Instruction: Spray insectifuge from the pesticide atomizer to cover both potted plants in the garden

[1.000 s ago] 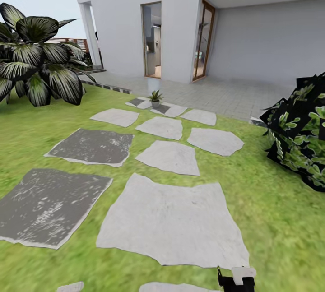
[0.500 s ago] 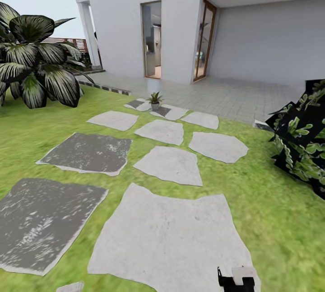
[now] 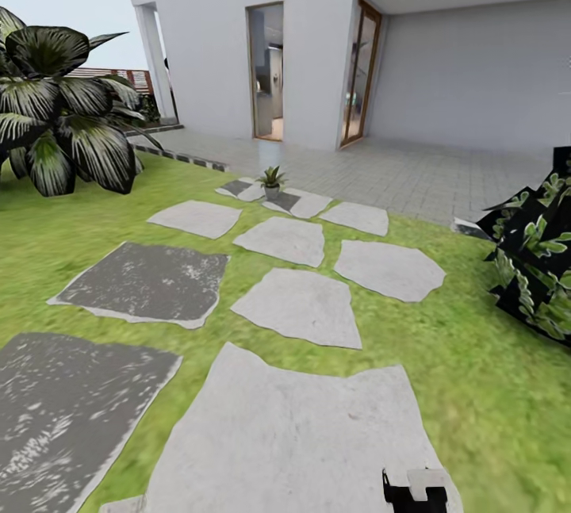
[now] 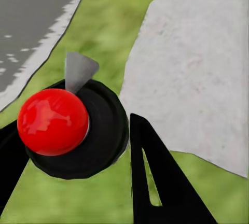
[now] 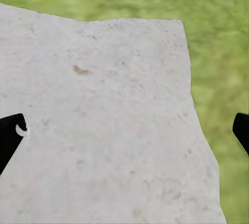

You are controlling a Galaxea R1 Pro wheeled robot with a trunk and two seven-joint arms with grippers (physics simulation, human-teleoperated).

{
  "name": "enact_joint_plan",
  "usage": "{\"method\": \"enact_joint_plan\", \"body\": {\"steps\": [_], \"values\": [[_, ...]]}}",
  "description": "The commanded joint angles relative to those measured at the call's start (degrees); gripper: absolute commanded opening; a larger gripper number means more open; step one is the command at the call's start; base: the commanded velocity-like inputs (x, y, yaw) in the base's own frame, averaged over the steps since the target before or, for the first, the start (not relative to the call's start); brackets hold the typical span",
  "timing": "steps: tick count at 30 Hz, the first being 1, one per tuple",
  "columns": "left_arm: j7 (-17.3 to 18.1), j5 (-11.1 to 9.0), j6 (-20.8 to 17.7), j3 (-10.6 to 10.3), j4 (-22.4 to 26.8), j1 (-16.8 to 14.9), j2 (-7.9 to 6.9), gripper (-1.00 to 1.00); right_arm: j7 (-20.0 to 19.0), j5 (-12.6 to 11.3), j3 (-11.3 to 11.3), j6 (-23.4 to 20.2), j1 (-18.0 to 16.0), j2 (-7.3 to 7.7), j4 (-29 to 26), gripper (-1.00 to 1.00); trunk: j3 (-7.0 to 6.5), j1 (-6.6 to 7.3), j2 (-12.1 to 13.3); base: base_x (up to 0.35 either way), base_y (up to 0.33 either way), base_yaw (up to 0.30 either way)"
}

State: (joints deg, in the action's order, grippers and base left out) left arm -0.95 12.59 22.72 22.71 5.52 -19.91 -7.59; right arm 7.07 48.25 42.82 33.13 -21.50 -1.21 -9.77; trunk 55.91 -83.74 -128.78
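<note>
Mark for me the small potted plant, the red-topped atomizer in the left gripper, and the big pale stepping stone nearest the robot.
potted plant (image 3: 272, 178), head view, leaf rosette.
atomizer (image 4: 53, 121), left wrist view, red cap.
stepping stone (image 3: 293, 426), head view, bare middle.

The head view looks forward and down across the lawn (image 3: 71, 243) toward the house (image 3: 206, 37), from well back. Both wrist views face steeply down, close above the ground, and share with the head view the nearest pale stepping stone (image 3: 293, 434) (image 4: 202, 68) (image 5: 98, 120) and its grass border.
</note>
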Motion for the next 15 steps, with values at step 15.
{"method": "enact_joint_plan", "body": {"steps": [15], "values": [[-0.1,0.6,0.2,0.4,-0.1,0.0,0.02,-1.00,0.4,0.6,0.2,0.1,0.0,-0.02,0.0,1.00,0.05,-0.02,0.0,0.337,0.000,0.000]]}}
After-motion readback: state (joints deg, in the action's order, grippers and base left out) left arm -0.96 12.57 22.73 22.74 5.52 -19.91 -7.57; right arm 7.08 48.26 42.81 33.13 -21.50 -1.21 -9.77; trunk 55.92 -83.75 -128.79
